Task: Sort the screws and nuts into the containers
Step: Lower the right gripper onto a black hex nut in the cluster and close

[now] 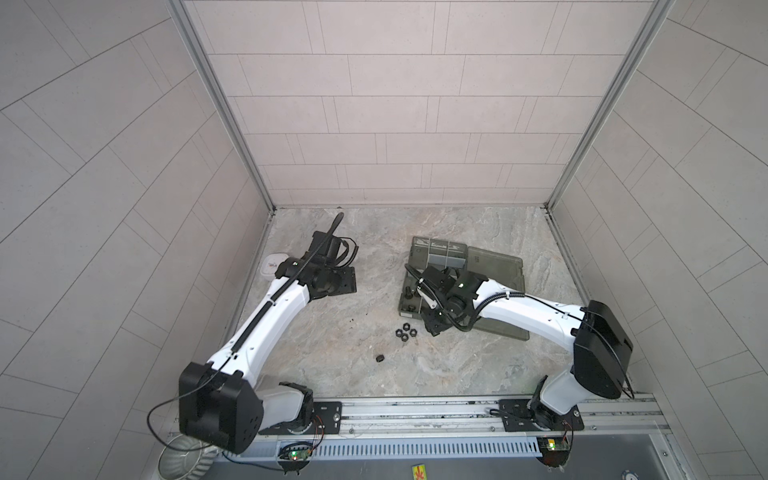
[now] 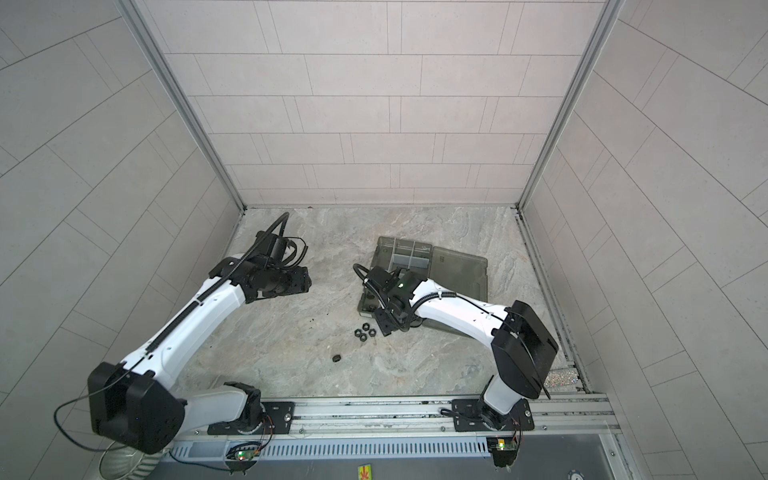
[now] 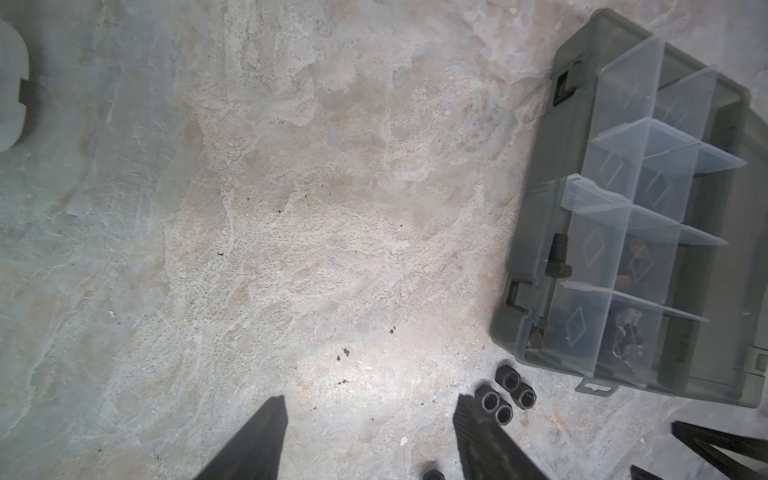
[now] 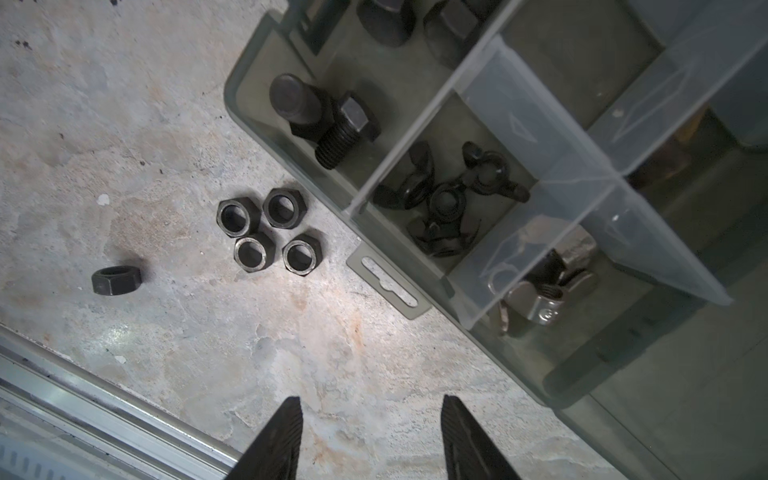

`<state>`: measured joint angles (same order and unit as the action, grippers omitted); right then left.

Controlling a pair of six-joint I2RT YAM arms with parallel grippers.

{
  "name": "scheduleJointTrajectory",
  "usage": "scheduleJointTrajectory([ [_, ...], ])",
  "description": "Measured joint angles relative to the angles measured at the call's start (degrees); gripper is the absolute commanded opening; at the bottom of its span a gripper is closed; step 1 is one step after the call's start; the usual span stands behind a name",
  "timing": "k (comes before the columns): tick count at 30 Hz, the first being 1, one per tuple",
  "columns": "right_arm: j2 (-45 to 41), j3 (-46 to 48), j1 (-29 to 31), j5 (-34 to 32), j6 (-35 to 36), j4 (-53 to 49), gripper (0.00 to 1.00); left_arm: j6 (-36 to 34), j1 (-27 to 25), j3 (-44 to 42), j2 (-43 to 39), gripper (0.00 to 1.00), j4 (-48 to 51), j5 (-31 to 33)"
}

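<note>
Right gripper (image 4: 370, 405) is hanging open, gripping nothing, near the box (image 3: 540, 199) corner. Four nuts (image 4: 268, 249) are lying clustered just beside the box's end; a fifth nut (image 4: 116, 280) is sitting farther out. Screws (image 4: 328, 116) are resting in its end compartment (image 4: 388, 75), wing nuts (image 4: 449, 199) in the next. Left gripper (image 3: 371, 401) is hovering open, empty, apart from the box.

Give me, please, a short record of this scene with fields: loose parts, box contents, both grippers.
loose parts: four nuts in a cluster beside a box corner; one nut apart from them, on its side
box lid: open, lying flat on the table
sorted in box: bolts; black wing nuts; silver wing nuts; each kind behind its own divider
left gripper: open, empty
right gripper: open, empty, over the table by the box
</note>
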<state>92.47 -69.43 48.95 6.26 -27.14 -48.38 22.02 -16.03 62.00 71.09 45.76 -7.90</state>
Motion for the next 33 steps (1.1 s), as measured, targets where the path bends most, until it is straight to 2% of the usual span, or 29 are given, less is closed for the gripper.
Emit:
scheduleJointTrajectory([
  [11,0.6,3.5,2.2,-0.1,0.1,1.9,0.56,-0.2,0.2,-3.2,-11.1,0.71,1.5,2.8],
  [21,3.1,3.4,3.6,-0.1,2.5,4.2,0.56,0.4,0.2,-4.2,-16.3,0.71,4.0,6.1],
  [33,4.6,3.2,3.7,-0.4,3.2,5.2,0.58,0.4,0.2,-4.0,-16.2,0.71,5.2,6.8],
])
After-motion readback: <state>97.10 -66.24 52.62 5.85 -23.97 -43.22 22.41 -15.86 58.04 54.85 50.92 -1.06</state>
